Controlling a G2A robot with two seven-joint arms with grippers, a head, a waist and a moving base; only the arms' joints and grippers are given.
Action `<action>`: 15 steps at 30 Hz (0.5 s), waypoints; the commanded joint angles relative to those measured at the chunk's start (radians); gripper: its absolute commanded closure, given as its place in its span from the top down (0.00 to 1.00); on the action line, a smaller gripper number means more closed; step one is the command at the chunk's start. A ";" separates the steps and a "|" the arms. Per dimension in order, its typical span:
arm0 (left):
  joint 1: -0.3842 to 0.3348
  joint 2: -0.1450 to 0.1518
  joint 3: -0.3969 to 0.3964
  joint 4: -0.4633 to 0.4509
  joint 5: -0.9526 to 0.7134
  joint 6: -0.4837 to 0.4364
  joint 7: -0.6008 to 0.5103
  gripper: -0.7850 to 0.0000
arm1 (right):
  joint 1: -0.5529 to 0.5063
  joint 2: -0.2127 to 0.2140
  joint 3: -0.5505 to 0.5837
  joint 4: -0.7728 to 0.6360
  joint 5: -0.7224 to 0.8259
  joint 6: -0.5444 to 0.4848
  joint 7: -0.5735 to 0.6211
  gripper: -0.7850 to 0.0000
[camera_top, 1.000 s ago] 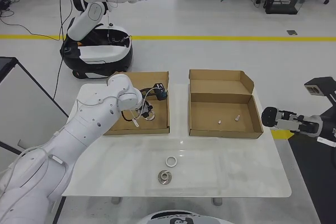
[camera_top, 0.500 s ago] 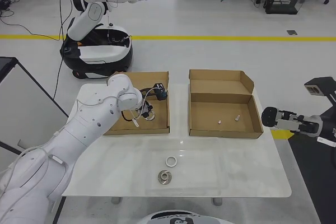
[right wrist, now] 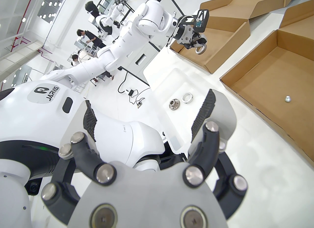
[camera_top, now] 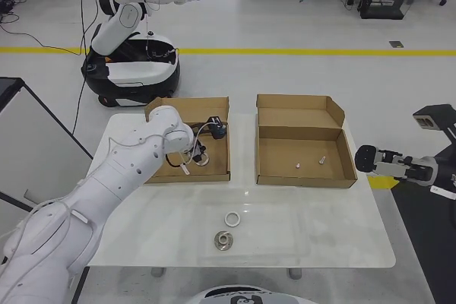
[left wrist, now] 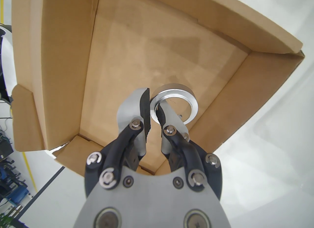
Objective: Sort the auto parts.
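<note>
My left gripper [left wrist: 153,102] is shut on the rim of a silver metal ring [left wrist: 171,91] and holds it above the floor of the left cardboard box [camera_top: 188,177], near a corner. The right wrist view shows the same ring [right wrist: 200,48] hanging under that gripper [right wrist: 198,44]. A white ring [camera_top: 232,219] and a flanged metal bushing [camera_top: 224,241] lie on the table's front middle. Two small metal parts [camera_top: 296,163] [camera_top: 321,159] rest in the right box [camera_top: 304,181]. My right gripper [camera_top: 362,159] stands open and holds nothing, off the table's right edge.
The two open boxes sit side by side at the back of the white table [camera_top: 327,228], flaps raised. Another robot's base [camera_top: 133,72] stands on the floor behind the table. A dark cabinet [camera_top: 7,129] is at the left.
My left arm has shifted slightly over the left box with the ring still in its gripper. The right arm has not moved.
</note>
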 commanded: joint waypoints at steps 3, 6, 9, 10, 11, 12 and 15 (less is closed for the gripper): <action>-0.030 -0.032 0.033 0.059 -0.004 0.001 0.015 0.00 | 0.000 0.000 0.000 0.000 0.000 0.000 0.000 1.00; -0.052 -0.058 0.057 0.105 -0.006 -0.001 0.028 0.00 | 0.000 0.000 0.000 0.000 0.000 0.000 0.000 1.00; -0.073 -0.085 0.081 0.157 -0.005 0.011 0.036 0.00 | 0.000 0.000 0.000 0.000 0.000 0.000 0.000 1.00; -0.079 -0.094 0.088 0.177 -0.005 0.016 0.040 0.00 | 0.000 0.000 0.000 0.000 0.000 0.000 0.000 1.00; -0.084 -0.104 0.096 0.197 -0.002 0.026 0.041 0.00 | 0.000 0.000 0.000 0.000 0.000 0.000 0.000 1.00; -0.089 -0.114 0.104 0.211 0.000 0.028 0.047 0.00 | 0.000 0.000 0.000 0.000 0.000 0.000 0.000 1.00; -0.099 -0.142 0.126 0.263 0.001 0.031 0.060 0.00 | 0.000 0.000 0.000 0.000 0.000 0.000 0.000 1.00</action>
